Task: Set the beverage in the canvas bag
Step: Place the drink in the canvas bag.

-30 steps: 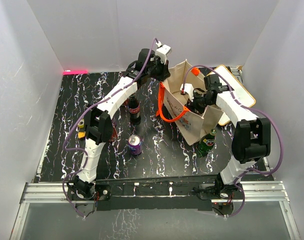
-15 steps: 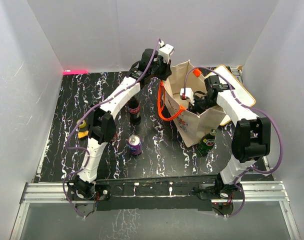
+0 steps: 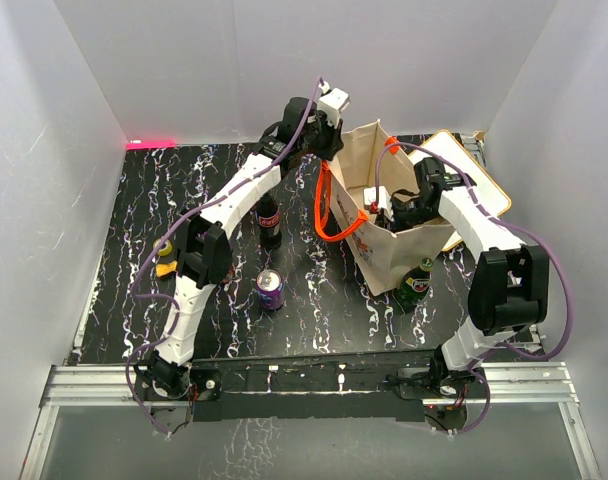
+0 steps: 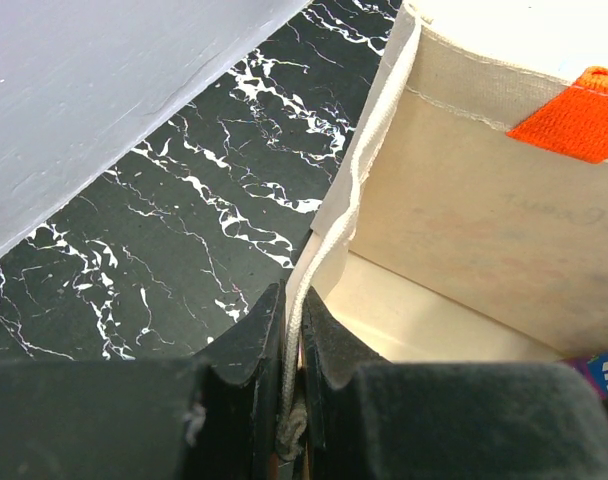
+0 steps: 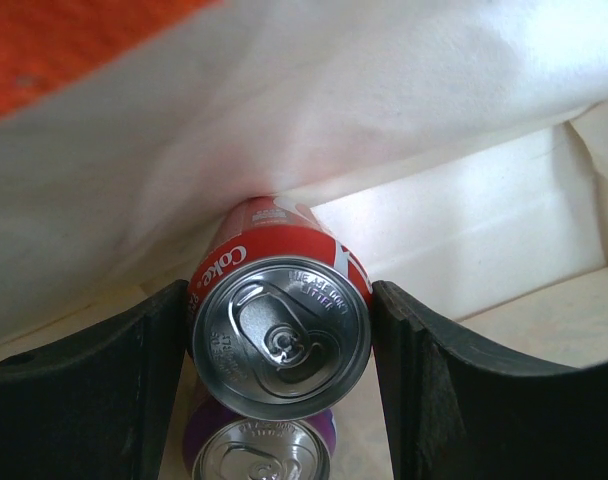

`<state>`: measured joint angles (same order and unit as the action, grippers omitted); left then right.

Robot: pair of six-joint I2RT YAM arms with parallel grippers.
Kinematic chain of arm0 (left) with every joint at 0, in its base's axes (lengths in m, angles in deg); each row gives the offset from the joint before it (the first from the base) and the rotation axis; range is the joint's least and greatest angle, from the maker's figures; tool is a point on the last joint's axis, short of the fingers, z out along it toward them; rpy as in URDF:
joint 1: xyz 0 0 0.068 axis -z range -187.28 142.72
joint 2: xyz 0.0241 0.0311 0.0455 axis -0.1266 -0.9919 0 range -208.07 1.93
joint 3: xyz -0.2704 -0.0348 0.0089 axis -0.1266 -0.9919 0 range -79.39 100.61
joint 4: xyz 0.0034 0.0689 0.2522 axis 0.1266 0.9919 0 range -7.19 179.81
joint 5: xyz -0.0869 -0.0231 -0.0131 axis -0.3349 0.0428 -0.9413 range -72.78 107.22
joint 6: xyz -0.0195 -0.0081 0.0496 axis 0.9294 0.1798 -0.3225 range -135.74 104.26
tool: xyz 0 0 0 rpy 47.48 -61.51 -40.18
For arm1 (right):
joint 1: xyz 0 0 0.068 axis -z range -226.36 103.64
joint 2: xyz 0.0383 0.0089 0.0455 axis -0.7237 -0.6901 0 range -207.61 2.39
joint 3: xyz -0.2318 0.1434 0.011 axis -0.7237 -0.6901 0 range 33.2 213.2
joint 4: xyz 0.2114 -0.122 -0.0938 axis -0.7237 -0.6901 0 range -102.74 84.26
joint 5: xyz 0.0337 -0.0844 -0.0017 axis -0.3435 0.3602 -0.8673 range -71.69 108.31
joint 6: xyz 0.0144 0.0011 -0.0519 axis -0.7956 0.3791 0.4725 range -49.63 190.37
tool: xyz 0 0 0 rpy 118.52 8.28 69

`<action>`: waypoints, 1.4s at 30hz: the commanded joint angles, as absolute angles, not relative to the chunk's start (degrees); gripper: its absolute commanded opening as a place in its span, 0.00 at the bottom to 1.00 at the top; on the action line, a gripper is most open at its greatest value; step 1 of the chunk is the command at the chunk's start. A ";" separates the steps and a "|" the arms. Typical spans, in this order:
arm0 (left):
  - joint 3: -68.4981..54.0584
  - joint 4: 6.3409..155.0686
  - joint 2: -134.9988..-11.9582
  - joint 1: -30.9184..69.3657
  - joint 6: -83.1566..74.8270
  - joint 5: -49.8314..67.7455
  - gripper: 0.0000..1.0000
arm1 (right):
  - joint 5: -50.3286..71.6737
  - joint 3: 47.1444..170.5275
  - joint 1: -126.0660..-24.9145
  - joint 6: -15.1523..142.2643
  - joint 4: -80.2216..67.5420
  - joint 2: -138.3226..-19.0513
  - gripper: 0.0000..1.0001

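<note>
Near edge of black, white-veined marble desk (image 3: 114, 300): purple aluminium can (image 3: 270, 289), green glass bottle (image 3: 415, 285) just beside tall beige canvas bag (image 3: 389, 255). Farther in, dark cola bottle (image 3: 269, 220). Inside bag, right pincer (image 5: 279, 300) clamped around red cola can (image 5: 279, 335). On bag's rim, left pincer (image 4: 292, 300) pinched shut. Beyond, white walls (image 3: 234, 70).

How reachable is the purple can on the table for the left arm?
Probably not now: the left gripper is shut on the bag's edge, holding it open. The can itself stands unobstructed, near that arm.
</note>
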<state>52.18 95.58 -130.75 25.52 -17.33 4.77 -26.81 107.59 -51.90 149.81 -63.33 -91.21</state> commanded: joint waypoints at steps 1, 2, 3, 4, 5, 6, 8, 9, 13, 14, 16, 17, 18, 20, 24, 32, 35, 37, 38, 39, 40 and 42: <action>54.07 89.15 -129.02 24.00 -19.90 8.91 0.00 | -33.14 107.56 -51.92 155.82 -72.74 -87.91 0.08; 53.99 89.14 -129.03 24.01 -20.02 8.90 0.00 | -33.51 107.78 -51.98 156.19 -73.32 -88.11 0.08; 53.84 89.18 -128.95 24.01 -20.05 8.92 0.00 | -33.88 108.00 -51.92 156.51 -73.75 -88.35 0.08; 53.65 89.14 -128.90 24.01 -20.03 9.00 0.00 | -34.38 108.10 -51.91 157.01 -74.11 -88.53 0.08; 53.53 89.18 -128.87 24.01 -20.21 8.99 0.00 | -35.04 108.29 -51.94 157.63 -74.54 -88.82 0.08; 53.51 89.15 -128.87 23.99 -20.41 8.92 0.00 | -35.62 108.30 -51.97 158.05 -74.70 -89.00 0.08; 53.50 89.08 -128.94 24.01 -20.82 8.83 0.00 | -36.47 108.30 -52.05 159.10 -74.95 -89.33 0.08; 53.55 89.12 -128.94 23.99 -20.95 8.68 0.00 | -36.80 108.21 -52.07 159.73 -75.04 -89.47 0.08; 52.87 89.39 -128.78 24.01 -20.85 7.29 0.00 | -37.16 106.79 -52.04 164.16 -75.30 -89.29 0.08; 52.60 89.40 -128.77 24.01 -20.77 6.88 0.00 | -37.52 106.35 -52.13 164.68 -74.78 -89.20 0.08; 51.89 89.34 -128.55 24.01 -20.63 5.80 0.00 | -38.58 105.48 -52.39 165.83 -73.88 -89.03 0.08; 51.49 89.32 -128.40 24.06 -20.55 5.12 0.00 | -39.31 105.01 -52.56 166.57 -73.37 -88.91 0.08; 51.11 89.43 -128.27 24.05 -20.39 4.51 0.00 | -40.17 104.44 -52.72 166.95 -72.55 -88.60 0.08; 50.04 89.51 -127.67 23.97 -19.93 3.06 0.00 | -41.55 103.28 -52.92 167.53 -71.17 -88.39 0.08; 47.23 89.76 -126.27 24.23 -19.23 0.27 0.00 | -42.76 103.11 -52.98 170.03 -71.89 -88.84 0.09; 45.94 90.02 -125.66 24.45 -19.67 0.51 0.00 | -42.18 102.92 -52.97 172.05 -74.04 -89.22 0.17; 46.01 90.02 -125.61 24.39 -19.78 0.28 0.00 | -42.13 102.70 -52.95 172.27 -73.68 -89.44 0.21; 45.88 90.10 -125.56 24.50 -19.77 0.26 0.00 | -41.91 102.72 -52.96 172.02 -73.45 -89.46 0.26; 45.76 90.10 -125.52 24.54 -19.85 0.26 0.00 | -41.66 102.72 -52.92 171.98 -73.42 -89.53 0.28; 45.62 90.10 -125.51 24.61 -19.91 0.26 0.00 | -41.31 102.65 -52.94 171.85 -73.42 -89.47 0.30; 45.47 90.10 -125.45 24.64 -19.92 0.32 0.00 | -41.11 102.59 -52.95 171.88 -73.42 -89.45 0.31; 45.33 90.19 -125.43 24.97 -20.33 0.26 0.00 | -40.46 102.63 -52.94 171.69 -73.37 -89.69 0.34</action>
<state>46.26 90.10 -128.77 25.21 -18.86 -0.23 -36.69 103.85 -52.23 169.50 -68.18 -90.64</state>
